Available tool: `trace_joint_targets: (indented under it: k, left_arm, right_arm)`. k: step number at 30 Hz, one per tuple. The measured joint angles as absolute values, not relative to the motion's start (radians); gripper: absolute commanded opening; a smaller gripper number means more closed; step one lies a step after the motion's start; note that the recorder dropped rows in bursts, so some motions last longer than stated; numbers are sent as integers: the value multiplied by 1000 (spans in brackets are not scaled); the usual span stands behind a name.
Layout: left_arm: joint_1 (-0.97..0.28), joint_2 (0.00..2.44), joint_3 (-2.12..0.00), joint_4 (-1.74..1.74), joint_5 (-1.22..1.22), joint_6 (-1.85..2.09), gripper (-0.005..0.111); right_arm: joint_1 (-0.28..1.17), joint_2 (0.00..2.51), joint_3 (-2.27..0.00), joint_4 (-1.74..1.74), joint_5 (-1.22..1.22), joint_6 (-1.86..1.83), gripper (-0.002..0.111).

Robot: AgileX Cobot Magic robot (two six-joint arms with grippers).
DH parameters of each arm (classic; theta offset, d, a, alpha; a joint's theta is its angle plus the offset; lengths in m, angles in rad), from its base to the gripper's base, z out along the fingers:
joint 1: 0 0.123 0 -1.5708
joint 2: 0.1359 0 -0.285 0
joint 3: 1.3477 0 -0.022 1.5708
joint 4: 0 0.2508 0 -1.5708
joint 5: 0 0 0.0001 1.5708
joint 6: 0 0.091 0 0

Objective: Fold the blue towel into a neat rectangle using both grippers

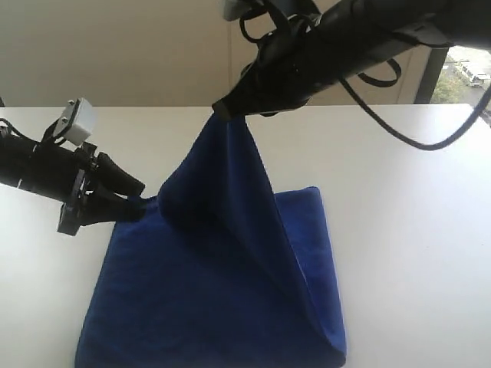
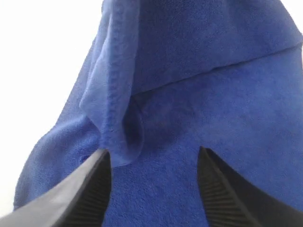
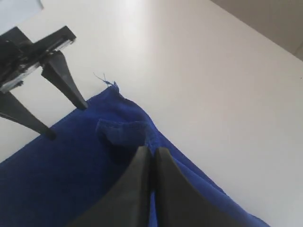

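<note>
blue towel (image 1: 230, 291) | R hand (image 1: 222, 110) clamped on its raised peak | L hand (image 1: 140, 197) apart at edge

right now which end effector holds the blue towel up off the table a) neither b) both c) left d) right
d: the right end effector is shut on a raised peak of the blue towel, while the left end effector sits open by the towel's edge, gripping nothing.

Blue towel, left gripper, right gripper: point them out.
blue towel (image 1: 230, 307), exterior view, flat lower layer.
left gripper (image 2: 152, 152), left wrist view, midway between open fingertips.
right gripper (image 1: 222, 110), exterior view, tip pinching towel.
</note>
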State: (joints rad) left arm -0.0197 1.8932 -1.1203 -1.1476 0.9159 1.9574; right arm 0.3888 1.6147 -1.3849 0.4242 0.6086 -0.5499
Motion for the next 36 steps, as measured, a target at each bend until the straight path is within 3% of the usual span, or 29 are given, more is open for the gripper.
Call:
trace_joint_targets:
  k: [15, 36]
  left_arm:
    - [-153, 2006, -1162, -1238, 616, 1957, 59]
    - [-175, 2007, -1196, -1238, 741, 1957, 59]
  right_arm:
    - [389, 1528, -1385, 408, 684, -543, 0]
    - [389, 1504, -1385, 322, 696, -466, 0]
